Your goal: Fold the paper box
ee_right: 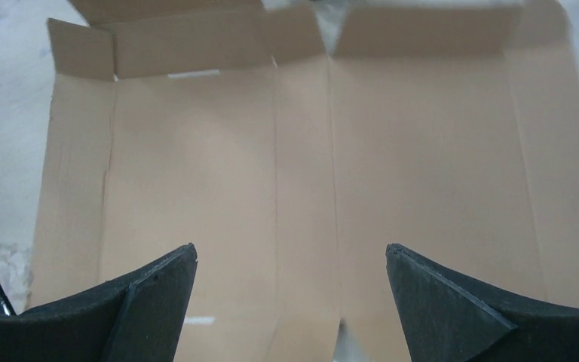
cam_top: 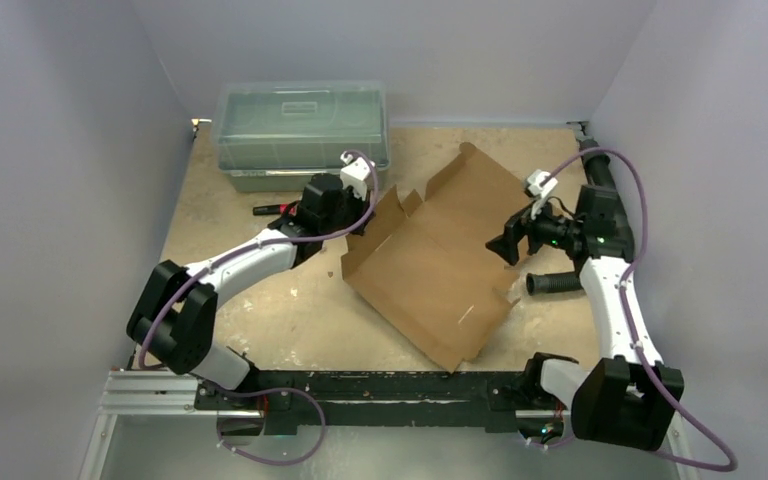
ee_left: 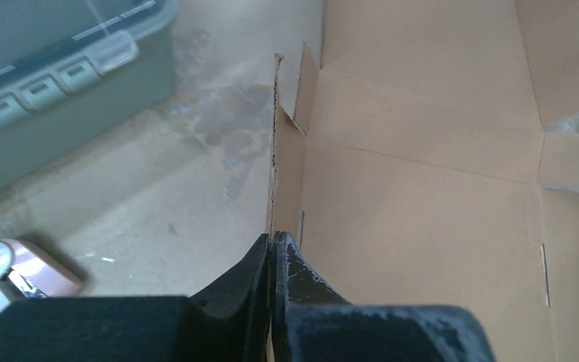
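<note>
The paper box is an unfolded brown cardboard sheet lying slantwise across the table's middle. Its left side flap stands upright. My left gripper is shut on that flap's edge; in the left wrist view the thin cardboard edge runs up from between the closed fingers. My right gripper is open and hovers over the sheet's right side. In the right wrist view its spread fingertips frame the flat panels, touching nothing.
A clear greenish lidded plastic bin stands at the back left, just behind my left gripper. A small red-and-black item lies beside the left arm. A black cylindrical handle lies on the table right of the sheet.
</note>
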You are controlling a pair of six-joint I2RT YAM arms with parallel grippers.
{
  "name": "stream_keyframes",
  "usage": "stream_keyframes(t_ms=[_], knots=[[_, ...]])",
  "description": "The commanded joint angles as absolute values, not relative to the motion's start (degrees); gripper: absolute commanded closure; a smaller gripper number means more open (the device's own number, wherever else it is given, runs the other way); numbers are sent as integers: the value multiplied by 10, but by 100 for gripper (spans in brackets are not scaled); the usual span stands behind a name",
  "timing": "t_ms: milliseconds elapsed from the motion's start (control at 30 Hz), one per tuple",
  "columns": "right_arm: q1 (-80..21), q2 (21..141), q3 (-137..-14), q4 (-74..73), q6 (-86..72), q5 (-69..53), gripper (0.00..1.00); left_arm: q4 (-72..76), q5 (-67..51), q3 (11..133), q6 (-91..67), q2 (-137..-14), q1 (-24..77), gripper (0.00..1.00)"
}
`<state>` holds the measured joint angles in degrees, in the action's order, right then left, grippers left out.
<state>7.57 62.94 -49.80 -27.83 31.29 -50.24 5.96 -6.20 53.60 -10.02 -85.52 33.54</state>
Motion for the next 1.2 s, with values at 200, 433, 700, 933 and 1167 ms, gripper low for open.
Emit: stream_keyframes(t_ms=[200,433,700,933,1167], knots=[[180,625,-461,-181,171,-570,1,104,-48,581,-110,-907,323,100],[204,639,-455,-163,139,-580,1,97,-62,592,-101,-926,320,100],[207,637,-450,-157,137,-591,1,48,-106,586,-143,-861,261,65],[207,632,-450,-164,155,-597,1,29,-64,487,-236,-708,212,27],[207,626,-450,-172,174,-603,1,-21,-29,392,-331,-551,211,4]])
